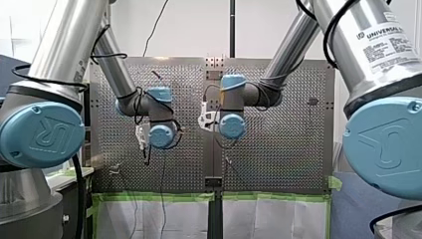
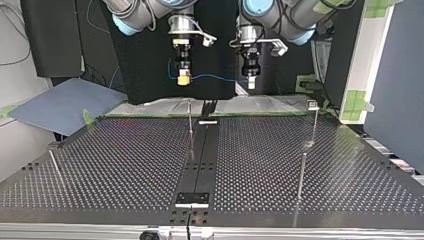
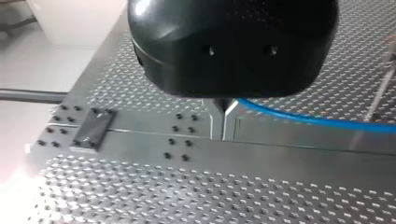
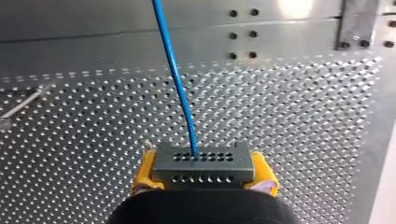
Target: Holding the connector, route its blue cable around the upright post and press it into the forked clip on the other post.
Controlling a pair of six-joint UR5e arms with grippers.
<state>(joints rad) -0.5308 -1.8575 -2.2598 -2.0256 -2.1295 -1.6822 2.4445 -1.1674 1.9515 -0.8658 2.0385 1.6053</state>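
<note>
My right gripper (image 4: 204, 184) is shut on a grey connector (image 4: 204, 165), its yellow pads (image 4: 145, 170) on either side. The blue cable (image 4: 175, 74) leaves the connector's face and runs ahead over the perforated table. In the top view my right gripper (image 2: 184, 77) hangs above the table's far edge. The blue cable (image 2: 217, 78) spans from it to my left gripper (image 2: 251, 81). My left gripper's metal fingertips (image 3: 223, 109) are shut on the blue cable (image 3: 317, 120). A thin upright post (image 2: 190, 122) stands below the grippers. A post with a clip on top (image 2: 313, 106) stands at the top view's right.
Another plain post (image 2: 301, 177) stands nearer the camera at the top view's right, and a leaning rod (image 2: 55, 165) at its left. A dark centre strip (image 2: 202, 150) with a bracket (image 2: 192, 199) divides the perforated table (image 2: 125, 165). Both arms hang high above it.
</note>
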